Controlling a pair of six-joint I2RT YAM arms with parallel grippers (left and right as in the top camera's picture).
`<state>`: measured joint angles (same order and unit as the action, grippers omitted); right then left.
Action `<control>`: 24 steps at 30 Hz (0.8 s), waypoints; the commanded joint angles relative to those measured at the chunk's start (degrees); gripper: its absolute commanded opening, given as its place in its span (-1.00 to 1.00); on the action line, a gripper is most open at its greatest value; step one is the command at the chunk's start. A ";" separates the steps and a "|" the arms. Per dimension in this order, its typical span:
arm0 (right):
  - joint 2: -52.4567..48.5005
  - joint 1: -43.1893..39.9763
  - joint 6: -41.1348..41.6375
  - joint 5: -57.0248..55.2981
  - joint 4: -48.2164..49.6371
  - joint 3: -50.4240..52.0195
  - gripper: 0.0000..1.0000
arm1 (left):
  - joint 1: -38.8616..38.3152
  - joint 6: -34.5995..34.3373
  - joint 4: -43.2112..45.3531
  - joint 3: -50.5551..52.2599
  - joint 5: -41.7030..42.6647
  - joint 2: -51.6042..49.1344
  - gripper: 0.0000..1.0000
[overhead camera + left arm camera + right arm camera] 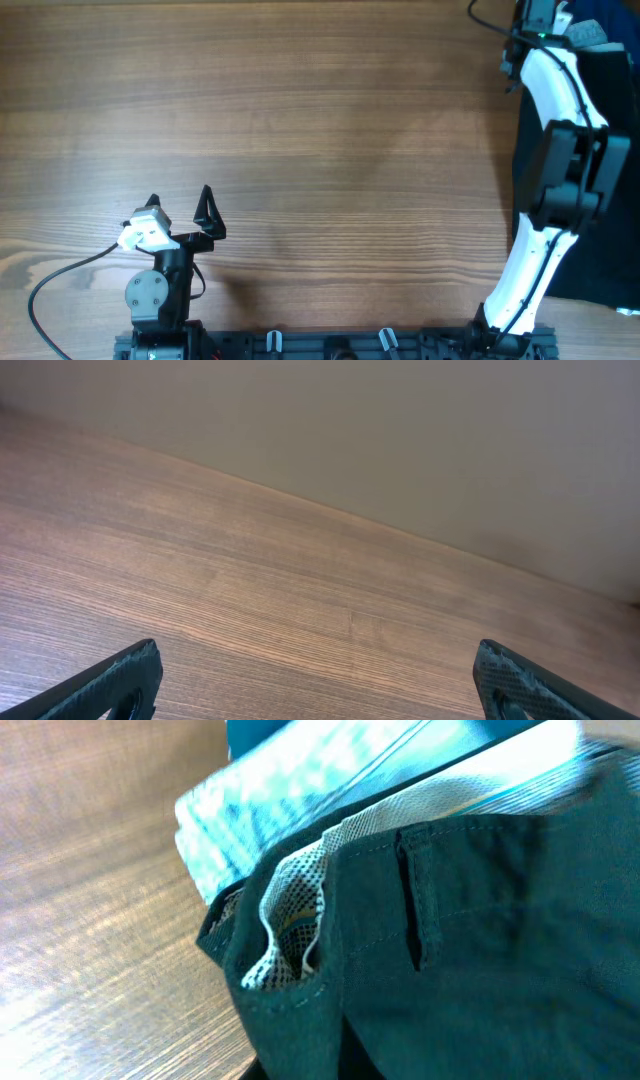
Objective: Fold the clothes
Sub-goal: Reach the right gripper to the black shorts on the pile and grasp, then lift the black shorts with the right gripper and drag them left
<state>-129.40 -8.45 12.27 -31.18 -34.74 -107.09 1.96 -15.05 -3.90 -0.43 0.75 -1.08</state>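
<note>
The left gripper (180, 207) stood near the front left of the wooden table (300, 120), well apart from the clothing. Its fingertips (125, 682) were spread wide in the left wrist view, and only bare wood lay between them, so it held nothing. A black cable (60, 275) looped from the left arm's wrist towards the table edge. The right arm (545, 90) reached from the front edge to the far right corner, where the dark garment (615, 130) lay along the right side of the table. In the right wrist view this dark garment (470, 950) filled most of the frame. It showed a stitched waistband with a belt loop (415, 910) and a patterned pocket lining (285, 935) turned outward at its edge. A light-blue garment (300, 800) lay just behind it, touching it. The right gripper was closed, and it most likely gripped the dark fabric.
</note>
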 commanded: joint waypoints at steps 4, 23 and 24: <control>2.91 0.11 5.25 0.20 -2.14 -0.55 -0.92 | -0.35 1.33 -0.46 0.11 0.72 0.26 0.99; 12.55 11.93 5.27 0.55 -3.21 -0.55 -0.92 | -0.35 1.33 -0.46 0.11 0.70 0.26 1.00; 12.55 12.85 5.27 1.33 -3.23 -0.55 -0.92 | -0.35 1.33 -0.46 0.11 0.70 0.26 1.00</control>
<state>-119.22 1.15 17.76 -31.16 -38.54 -107.09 1.96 -15.05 -3.90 -0.43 0.75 -1.08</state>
